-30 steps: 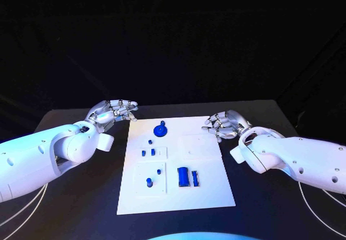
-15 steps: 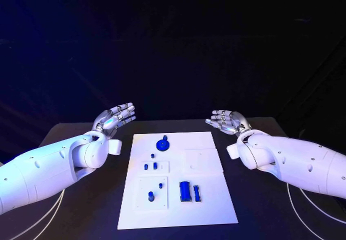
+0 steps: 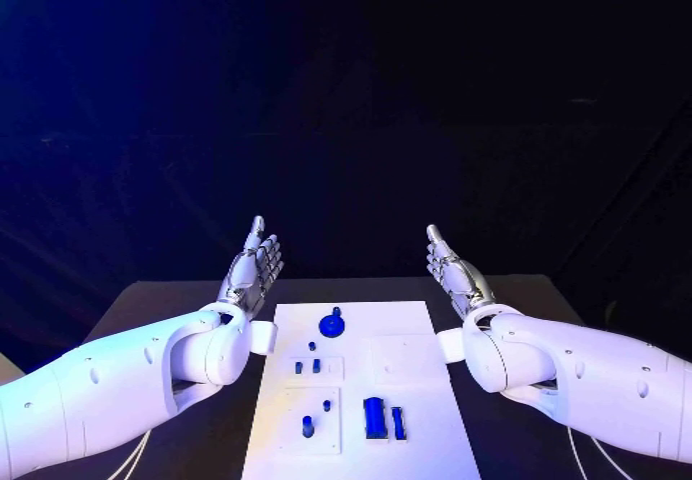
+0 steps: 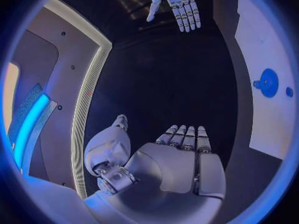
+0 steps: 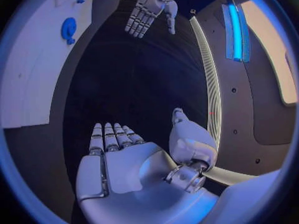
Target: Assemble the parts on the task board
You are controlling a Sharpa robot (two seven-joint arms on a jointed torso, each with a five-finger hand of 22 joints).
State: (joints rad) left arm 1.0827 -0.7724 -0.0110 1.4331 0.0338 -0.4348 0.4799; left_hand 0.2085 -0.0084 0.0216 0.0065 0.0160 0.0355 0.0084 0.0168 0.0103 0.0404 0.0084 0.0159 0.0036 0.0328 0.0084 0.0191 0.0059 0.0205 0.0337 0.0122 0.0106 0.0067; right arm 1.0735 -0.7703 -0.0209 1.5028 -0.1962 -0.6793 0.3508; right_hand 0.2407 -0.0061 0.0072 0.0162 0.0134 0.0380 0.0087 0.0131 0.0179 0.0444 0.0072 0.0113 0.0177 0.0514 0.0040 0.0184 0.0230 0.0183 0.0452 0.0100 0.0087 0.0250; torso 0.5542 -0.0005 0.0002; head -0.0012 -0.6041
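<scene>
In the head view, the task board (image 3: 411, 400) lay in the lower centre of the frame, its long axis running from the bottom edge up toward the table's far side. Both hands stood raised above its upper end, flat and released, fingers straight and together, holding nothing. The left hand (image 3: 254, 268) was at centre left and the right hand (image 3: 456, 270) at centre right, their palms turned toward each other across the gap.

The parts all lay below the hands in the picture. A round blue part with a small knob (image 3: 333, 325) sat nearest, at the board's upper middle, roughly midway between the two hands. Small blue pegs (image 3: 307, 366) stood lower, left of the board's middle line and so closer to the left arm. Two upright blue bars (image 3: 382, 418) sat lower still, just right of centre. Any reach would probably have meant lowering a hand and drawing it back toward the bottom of the frame; neither hand looked clearly nearer the round part.

No brand, label or readable writing appeared on the board, parts or arms.
</scene>
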